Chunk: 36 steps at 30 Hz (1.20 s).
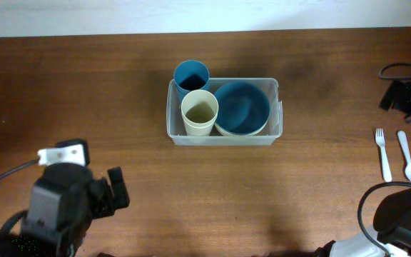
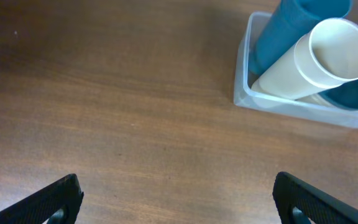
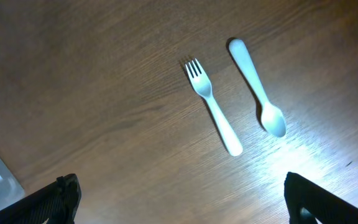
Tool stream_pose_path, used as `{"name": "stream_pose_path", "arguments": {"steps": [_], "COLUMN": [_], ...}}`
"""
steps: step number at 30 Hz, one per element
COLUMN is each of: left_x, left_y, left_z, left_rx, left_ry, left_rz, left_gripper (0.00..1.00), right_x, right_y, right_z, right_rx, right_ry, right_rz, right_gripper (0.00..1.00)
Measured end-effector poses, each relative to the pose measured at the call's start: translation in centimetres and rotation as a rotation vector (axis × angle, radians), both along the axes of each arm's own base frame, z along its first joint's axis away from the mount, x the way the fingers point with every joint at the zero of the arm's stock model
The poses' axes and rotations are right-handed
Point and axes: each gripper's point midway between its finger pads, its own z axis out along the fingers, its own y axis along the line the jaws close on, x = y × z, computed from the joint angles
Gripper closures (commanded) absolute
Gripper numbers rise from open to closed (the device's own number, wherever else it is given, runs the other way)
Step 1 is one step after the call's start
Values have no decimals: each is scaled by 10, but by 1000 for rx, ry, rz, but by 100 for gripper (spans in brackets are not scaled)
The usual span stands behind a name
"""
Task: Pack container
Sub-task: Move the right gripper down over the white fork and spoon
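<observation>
Overhead view: we found the container point(image 1: 223, 138) at the middle of the wooden surface point(image 1: 84, 86), already holding cups and a bowl.

Inside it, a blue cup point(image 1: 191, 76) stood at the far left corner, with a cream cup point(image 1: 200, 111) just in front of it, and a blue bowl point(image 1: 242, 107) filled the right side. Our left claw point(image 2: 178, 190) hung wide open and empty over bare wood, off the container's front left. Our right claw point(image 3: 180, 190), spread just as wide and gripping nothing, hovered above a white fork point(image 3: 211, 106) and a white spoon point(image 3: 258, 87) lying side by side without touching, well to the container's right.
</observation>
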Motion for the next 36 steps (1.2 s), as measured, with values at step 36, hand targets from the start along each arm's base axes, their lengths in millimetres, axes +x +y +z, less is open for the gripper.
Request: {"name": "stream_pose_path", "arguments": {"steps": [36], "left_x": [-9], "left_y": [4], "left_z": [-2], "left_rx": [5], "left_ry": [9], "left_rz": [1], "left_gripper": [0], "right_x": [23], "right_y": [-24], "right_z": [-73], "right_rx": [-8], "right_ry": [156], "right_rz": [321], "right_gripper": [1]}}
